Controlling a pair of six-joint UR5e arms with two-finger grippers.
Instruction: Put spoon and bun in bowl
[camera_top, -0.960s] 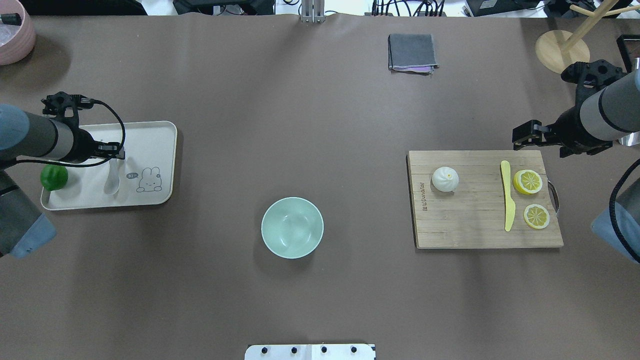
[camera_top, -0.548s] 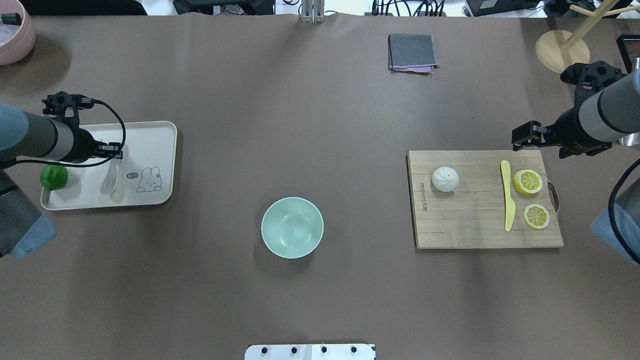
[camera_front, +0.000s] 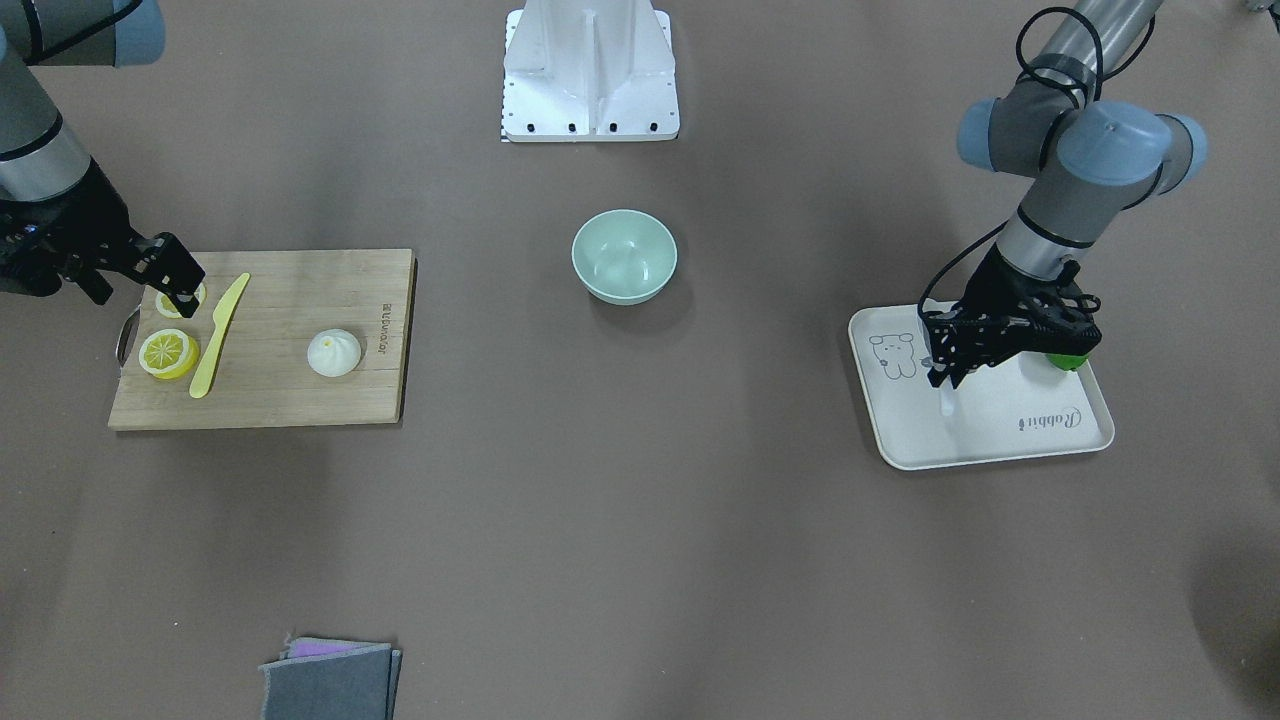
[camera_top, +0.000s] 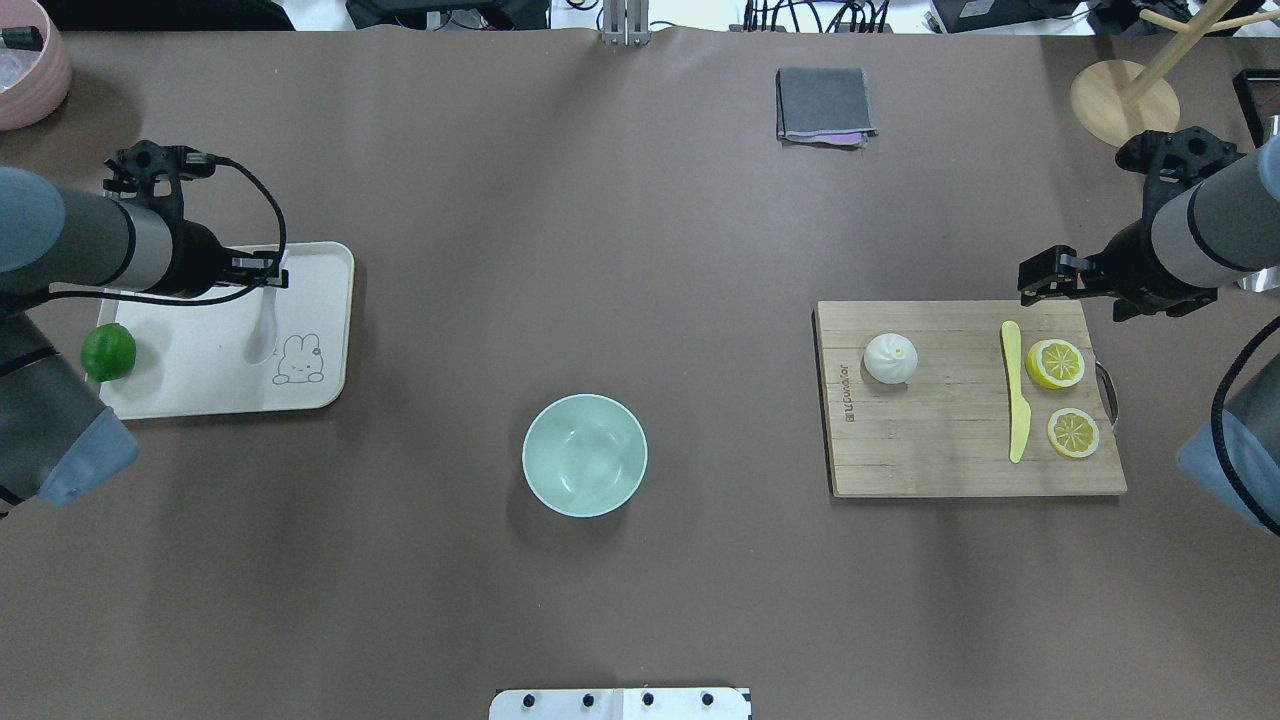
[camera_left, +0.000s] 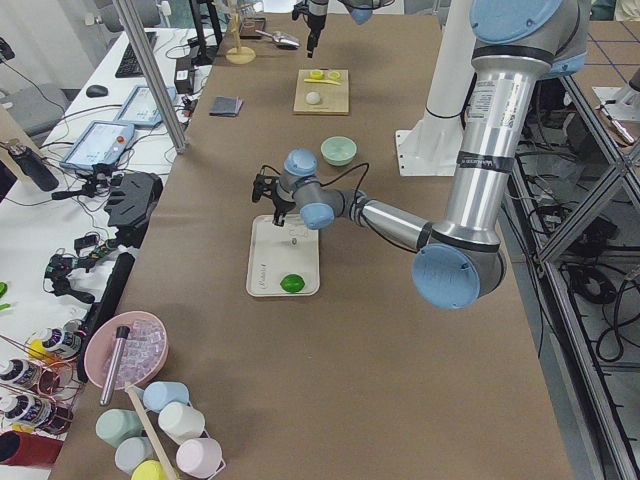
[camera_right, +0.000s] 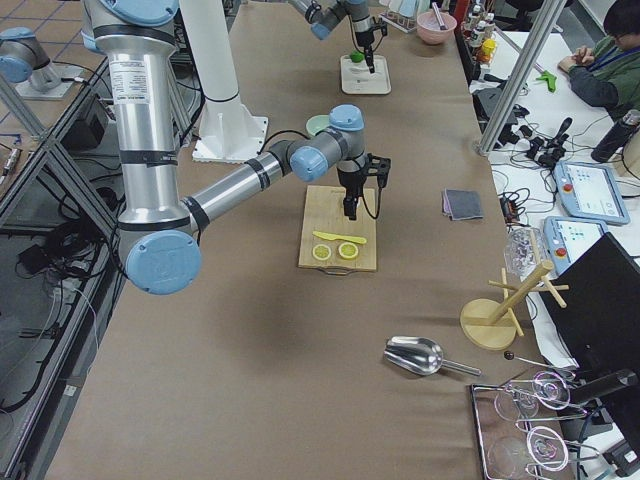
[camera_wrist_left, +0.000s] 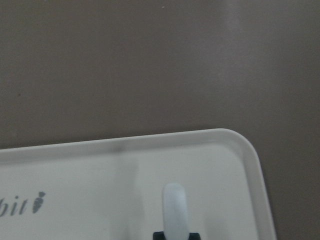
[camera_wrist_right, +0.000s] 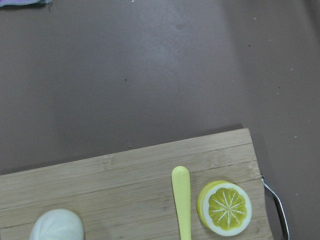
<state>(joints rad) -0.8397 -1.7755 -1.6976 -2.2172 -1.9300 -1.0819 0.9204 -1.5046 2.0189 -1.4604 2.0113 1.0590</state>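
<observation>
Brown table (camera_top: 640, 250); over its tray (camera_top: 200, 375), left fingers (camera_top: 268, 283) tight on spoon (camera_top: 263, 335).

Left pincer (camera_front: 944, 376) over tray (camera_front: 1000, 440), spoon (camera_front: 946, 404) at its tips — bun (camera_front: 334, 352) on board (camera_front: 290, 300), bowl (camera_front: 624, 258) mid-table.

overhead and front-facing views oppose, both showing the bowl (camera_top: 584, 455).

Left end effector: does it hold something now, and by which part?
Yes. The left end effector grips the spoon by its handle, near the handle's end.
</observation>
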